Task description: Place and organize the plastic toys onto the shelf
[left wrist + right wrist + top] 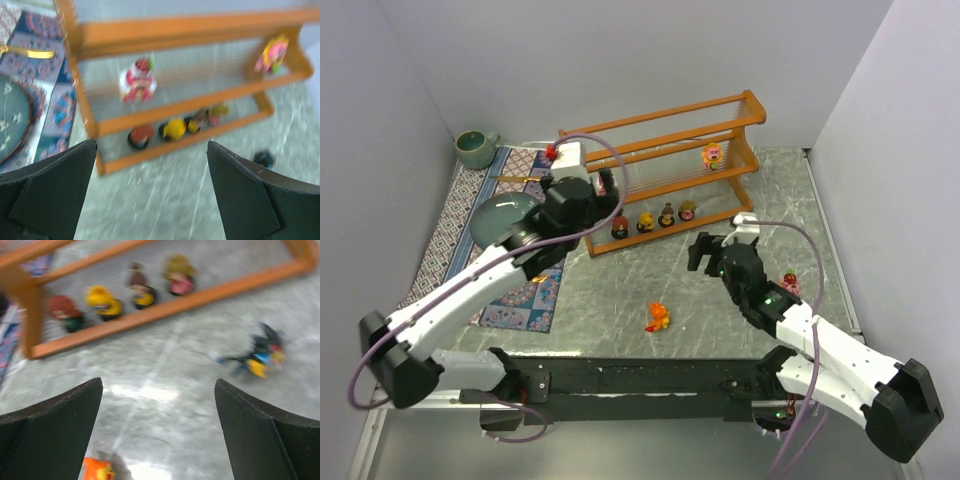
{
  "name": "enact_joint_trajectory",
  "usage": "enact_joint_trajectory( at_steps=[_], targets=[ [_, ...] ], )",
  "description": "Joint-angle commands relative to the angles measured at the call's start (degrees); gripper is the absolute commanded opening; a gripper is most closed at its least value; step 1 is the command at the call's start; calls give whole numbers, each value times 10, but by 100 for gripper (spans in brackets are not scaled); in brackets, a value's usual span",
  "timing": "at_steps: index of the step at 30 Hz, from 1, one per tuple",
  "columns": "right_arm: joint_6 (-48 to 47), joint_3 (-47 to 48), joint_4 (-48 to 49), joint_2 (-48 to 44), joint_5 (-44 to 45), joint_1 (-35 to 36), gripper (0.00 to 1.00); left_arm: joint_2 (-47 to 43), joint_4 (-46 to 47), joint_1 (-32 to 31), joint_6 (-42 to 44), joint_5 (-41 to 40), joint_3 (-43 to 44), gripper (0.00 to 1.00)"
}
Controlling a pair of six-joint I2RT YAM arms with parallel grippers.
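Now both stand spread and empty: left gripper [151, 144] faces the shelf [665, 135] along the surface's far edge, six plastic toys [666, 214] on its tiers; right gripper [158, 382] hangs near a loose orange toy [658, 317] and black toy [257, 354].

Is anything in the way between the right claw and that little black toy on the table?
Nothing visible does. Only bare table shows between the open right gripper and the black toy, which lies in front of the shelf.
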Motion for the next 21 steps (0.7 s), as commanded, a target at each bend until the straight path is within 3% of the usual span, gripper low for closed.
enact_joint_trajectory(
  at_steps=[1, 6, 15, 21],
  targets=[
    [64, 40, -140, 9, -22, -74, 100, -61, -101, 11, -18, 123, -22, 97],
    [70, 66, -214, 13, -35, -183, 100, -142, -160, 40, 9, 137, -78, 97],
    [75, 111, -277, 10, -65, -382, 98, -211, -116, 129, 58, 183, -195, 97],
    [83, 90, -270, 23, -73, -430, 94, -255, -119, 141, 54, 120, -213, 97]
  ],
)
